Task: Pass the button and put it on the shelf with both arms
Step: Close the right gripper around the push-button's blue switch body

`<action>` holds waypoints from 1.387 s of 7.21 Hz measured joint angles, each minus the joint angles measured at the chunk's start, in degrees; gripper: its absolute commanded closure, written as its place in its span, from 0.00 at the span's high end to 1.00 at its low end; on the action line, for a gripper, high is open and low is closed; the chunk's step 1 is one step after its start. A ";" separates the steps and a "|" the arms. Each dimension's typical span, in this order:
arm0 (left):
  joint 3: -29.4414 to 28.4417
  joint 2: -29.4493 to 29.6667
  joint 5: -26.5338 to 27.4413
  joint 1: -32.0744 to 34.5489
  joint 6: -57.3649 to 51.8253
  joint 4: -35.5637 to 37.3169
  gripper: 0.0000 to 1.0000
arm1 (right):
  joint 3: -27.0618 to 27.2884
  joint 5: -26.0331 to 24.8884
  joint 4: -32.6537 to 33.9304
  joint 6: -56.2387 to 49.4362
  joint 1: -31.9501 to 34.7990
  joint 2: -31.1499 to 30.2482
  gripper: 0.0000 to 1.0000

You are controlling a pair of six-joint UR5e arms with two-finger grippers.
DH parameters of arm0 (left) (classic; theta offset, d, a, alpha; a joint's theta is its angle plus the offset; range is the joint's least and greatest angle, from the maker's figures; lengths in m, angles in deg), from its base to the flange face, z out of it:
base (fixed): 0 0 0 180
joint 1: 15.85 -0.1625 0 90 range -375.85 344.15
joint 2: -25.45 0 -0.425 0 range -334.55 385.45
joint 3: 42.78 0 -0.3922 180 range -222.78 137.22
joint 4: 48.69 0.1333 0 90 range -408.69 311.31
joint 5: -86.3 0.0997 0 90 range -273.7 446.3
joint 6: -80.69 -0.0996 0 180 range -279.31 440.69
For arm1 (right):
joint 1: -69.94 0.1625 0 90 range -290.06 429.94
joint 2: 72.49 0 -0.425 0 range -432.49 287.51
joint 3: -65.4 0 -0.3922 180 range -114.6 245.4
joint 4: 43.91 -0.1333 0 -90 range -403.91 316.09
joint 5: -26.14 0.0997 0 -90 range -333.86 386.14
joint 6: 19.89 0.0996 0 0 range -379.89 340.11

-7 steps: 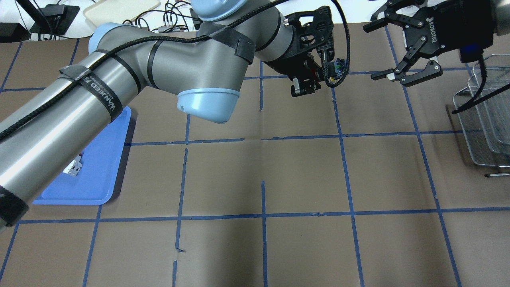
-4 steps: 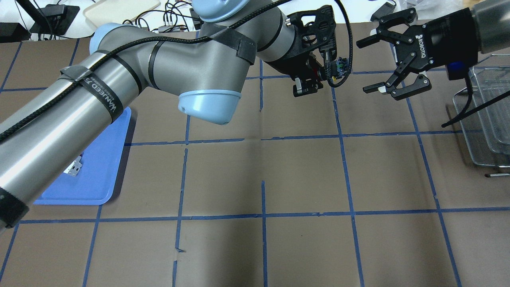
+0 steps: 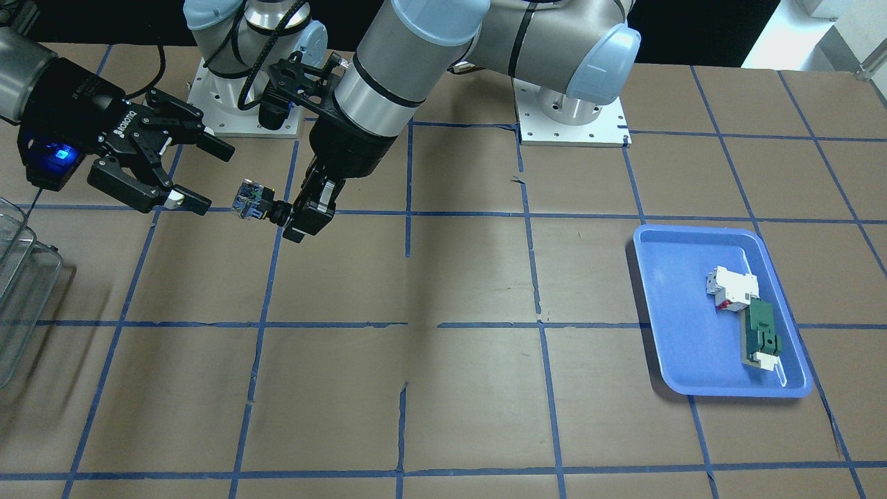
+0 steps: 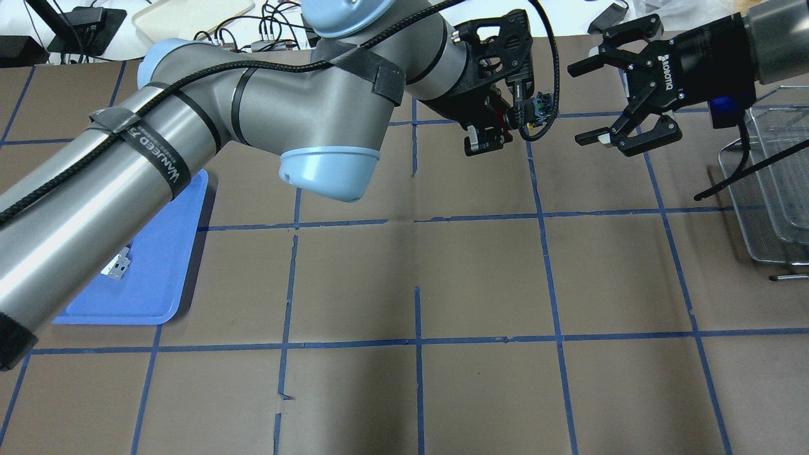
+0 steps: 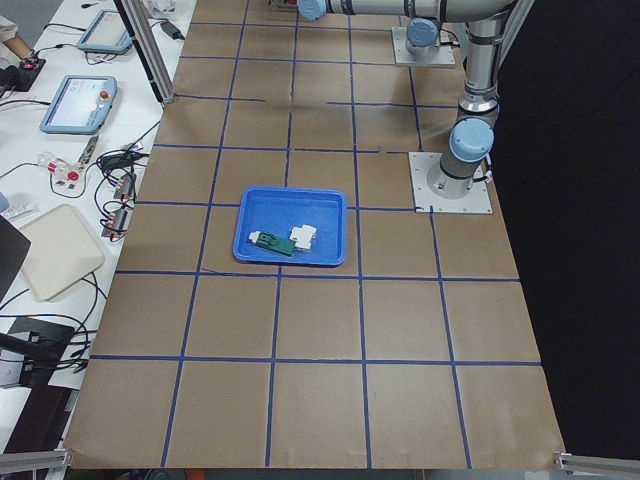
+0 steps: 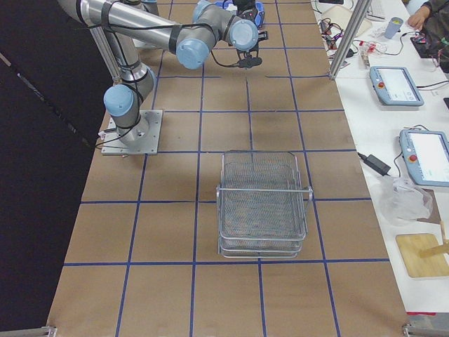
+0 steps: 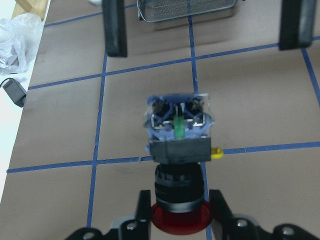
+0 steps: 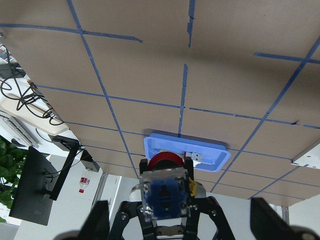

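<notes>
My left gripper [image 3: 285, 216] is shut on the button's [image 3: 249, 206] red cap and holds it in the air, its blue-green base pointing at my right gripper [image 3: 215, 178]. The right gripper is open, its jaws spread, a short gap from the button. In the overhead view the button [image 4: 538, 106] sticks out of the left gripper [image 4: 507, 119] toward the open right gripper [image 4: 580, 101]. The left wrist view shows the button [image 7: 177, 130] between the fingers [image 7: 142, 210]. The wire shelf [image 4: 771, 189] stands at the table's right end, behind the right gripper.
A blue tray [image 3: 665, 312] on the robot's left side holds a white breaker [image 3: 731, 287] and a flat green-and-white part [image 3: 761, 336]. The shelf also shows in the front-facing view [image 3: 21, 291] and the exterior right view [image 6: 263, 203]. Brown table with blue tape grid.
My right gripper has moved toward the button and a little down, staying open. My left gripper with the button has hardly moved.
</notes>
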 measured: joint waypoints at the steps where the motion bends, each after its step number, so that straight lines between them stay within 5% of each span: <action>1: 0.06 -0.19 0.03 0.07 0.06 0.02 0.00 | 0.12 0.00 1.83 -0.01 0.12 0.73 1.00; 10: 0.30 -0.57 -0.02 -0.01 0.11 -0.25 0.00 | 0.95 0.39 3.72 0.04 3.83 1.84 1.00</action>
